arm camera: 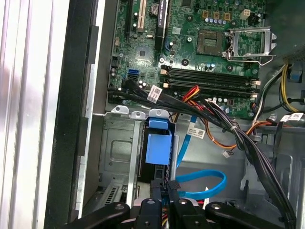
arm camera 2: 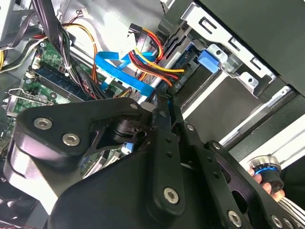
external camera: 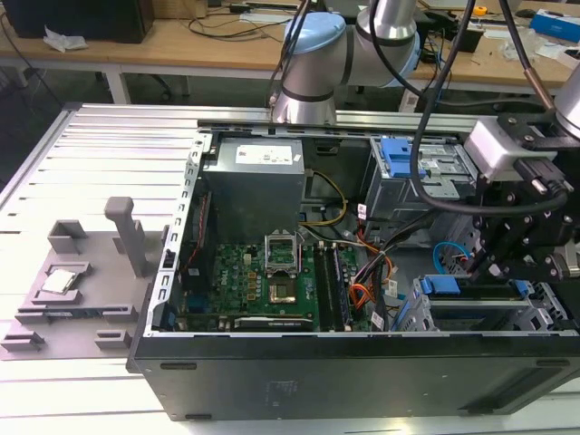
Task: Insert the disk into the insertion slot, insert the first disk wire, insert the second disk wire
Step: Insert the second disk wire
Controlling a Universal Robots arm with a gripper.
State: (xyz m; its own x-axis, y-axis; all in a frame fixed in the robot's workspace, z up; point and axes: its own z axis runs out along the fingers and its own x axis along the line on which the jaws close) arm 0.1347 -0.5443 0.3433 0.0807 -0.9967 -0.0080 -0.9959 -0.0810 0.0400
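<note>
Blue second disk wire [arm camera: 202, 183] loops just beside gripper [arm camera: 164, 191].

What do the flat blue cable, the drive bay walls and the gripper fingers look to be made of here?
The second disk wire: glossy blue plastic ribbon, bending in a smooth loop. The insertion slot walls: dull grey sheet metal, stamped and punched. The gripper fingers: matte black, bolted links, probably coated metal, though hard plastic is possible.
</note>
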